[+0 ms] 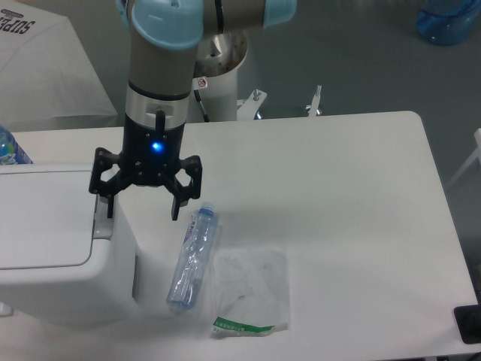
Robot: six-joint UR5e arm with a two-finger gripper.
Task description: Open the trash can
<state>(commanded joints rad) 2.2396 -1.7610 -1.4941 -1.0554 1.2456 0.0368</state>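
The trash can (52, 241) is a large boxy white bin at the left edge of the table, with a flat rectangular lid (41, 218) lying shut and a grey push tab (101, 223) on its right side. My gripper (143, 212) hangs from the arm, pointing down, with its black fingers spread open and empty. One fingertip (110, 210) is right above the grey tab; the other (175, 213) hangs beyond the bin's right side, over the table. I cannot tell whether the finger touches the tab.
A clear plastic bottle (193, 258) lies on the table just right of the bin. A crumpled clear wrapper with a green label (250, 292) lies beside it. Another bottle (11, 148) stands behind the bin at far left. The arm's base post (222, 83) is behind the table.
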